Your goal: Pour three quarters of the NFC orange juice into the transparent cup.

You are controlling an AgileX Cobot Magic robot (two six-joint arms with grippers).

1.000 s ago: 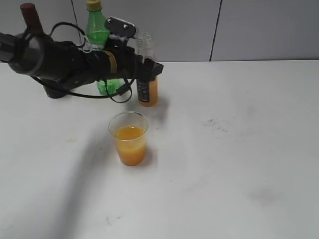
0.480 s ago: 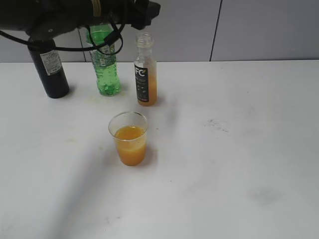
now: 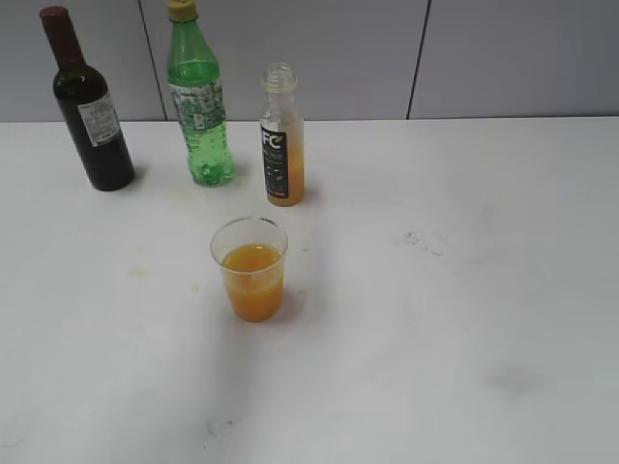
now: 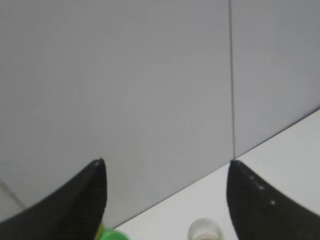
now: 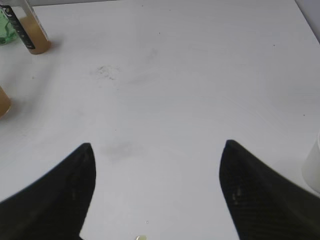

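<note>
The NFC orange juice bottle (image 3: 282,140) stands upright and uncapped at the back of the table, with juice only in its lower part. Its open mouth shows in the left wrist view (image 4: 204,231) and its base in the right wrist view (image 5: 31,34). The transparent cup (image 3: 251,269) stands in front of it, about half full of orange juice; its edge shows in the right wrist view (image 5: 3,102). My left gripper (image 4: 166,165) is open and empty, high above the bottles, out of the exterior view. My right gripper (image 5: 157,147) is open and empty over bare table.
A green plastic bottle (image 3: 197,97) and a dark wine bottle (image 3: 89,106) stand left of the juice bottle, near the grey wall. A white object (image 5: 312,165) is at the right edge of the right wrist view. The white table (image 3: 455,290) has faint smudges.
My left arm has let go of the juice bottle, risen and left the exterior view. The juice bottle stays standing on the table. The cup has not moved.
</note>
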